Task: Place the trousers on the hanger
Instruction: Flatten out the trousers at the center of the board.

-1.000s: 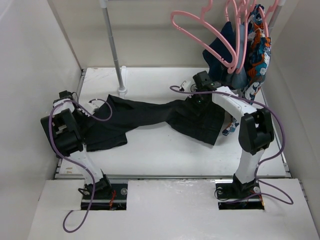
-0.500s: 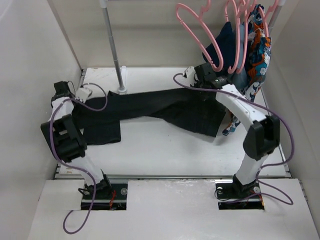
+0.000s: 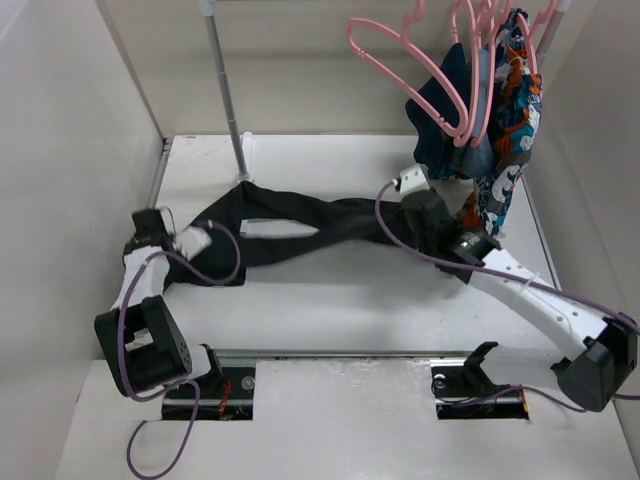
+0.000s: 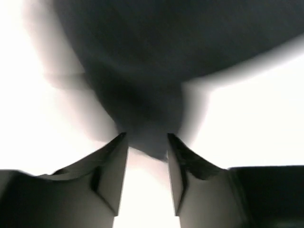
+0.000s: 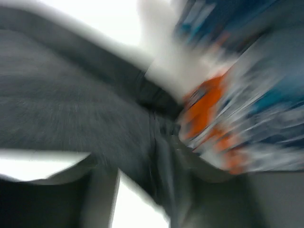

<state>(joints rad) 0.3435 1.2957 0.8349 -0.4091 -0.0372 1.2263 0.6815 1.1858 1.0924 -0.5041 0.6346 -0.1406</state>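
Left gripper: fingers slightly apart, seemingly pinching a bunched end of the trousers right at the tips. Right gripper: too blurred to tell whether apart or together; pushed close against black cloth, patterned garment just beyond. Twisted across the table between both. Nothing hung yet: left to lift and drape over the empty hanger, high beyond.

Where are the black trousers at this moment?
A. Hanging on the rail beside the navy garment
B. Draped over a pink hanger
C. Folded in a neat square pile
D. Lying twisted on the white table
D: the trousers lie stretched and twisted across the table, and the nearest hanger above hangs bare.
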